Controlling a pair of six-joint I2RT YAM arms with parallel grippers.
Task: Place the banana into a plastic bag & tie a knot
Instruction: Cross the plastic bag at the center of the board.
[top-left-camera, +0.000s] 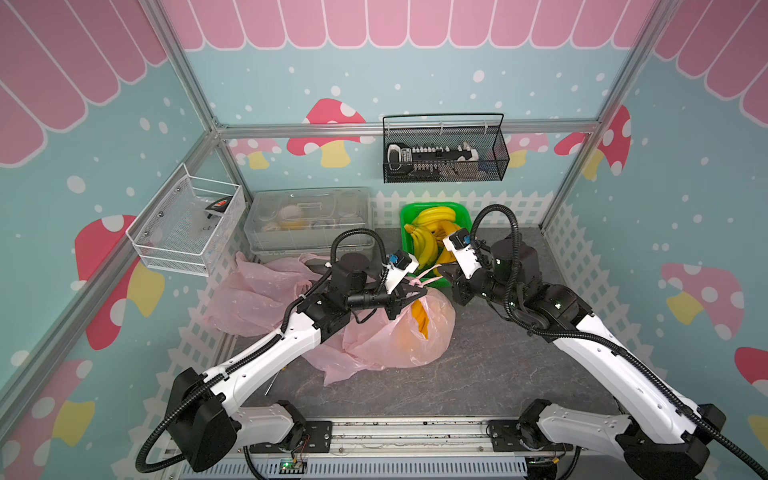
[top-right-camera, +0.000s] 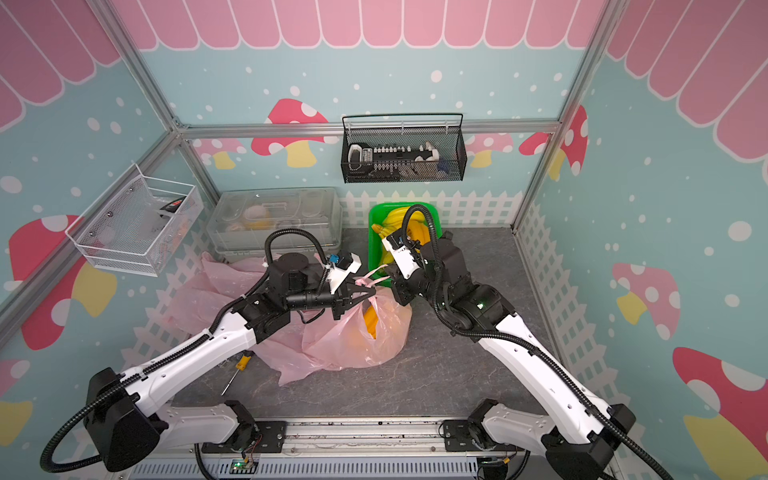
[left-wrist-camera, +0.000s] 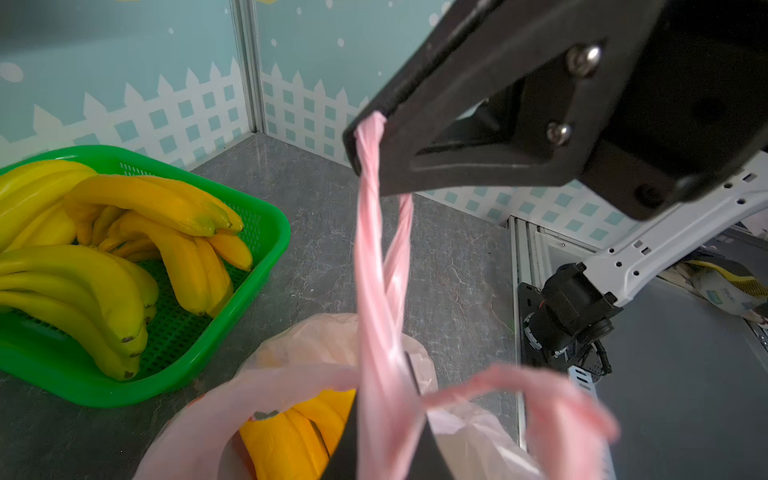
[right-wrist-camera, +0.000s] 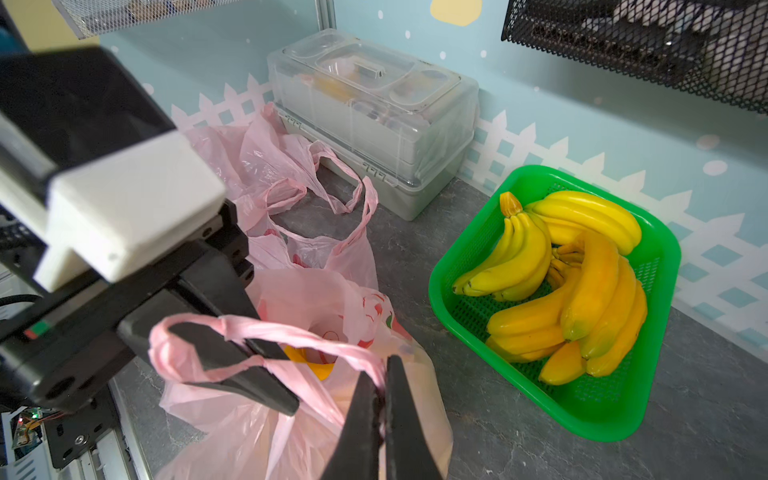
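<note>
We had our left fingers (right-wrist-camera: 249, 390) and right fingers (right-wrist-camera: 361, 424) both clamped shut on the twisted handles (left-wrist-camera: 374, 270) of the pink bag (top-left-camera: 415, 336) holding the banana (top-left-camera: 419, 318).

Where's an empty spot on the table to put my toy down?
Biggest bare patch: the grey table to the right of the filled pink bag. A narrow strip lies between the clear box and green basket. Crowded: spare bags on the left, and around the filled bag's handles.
</note>
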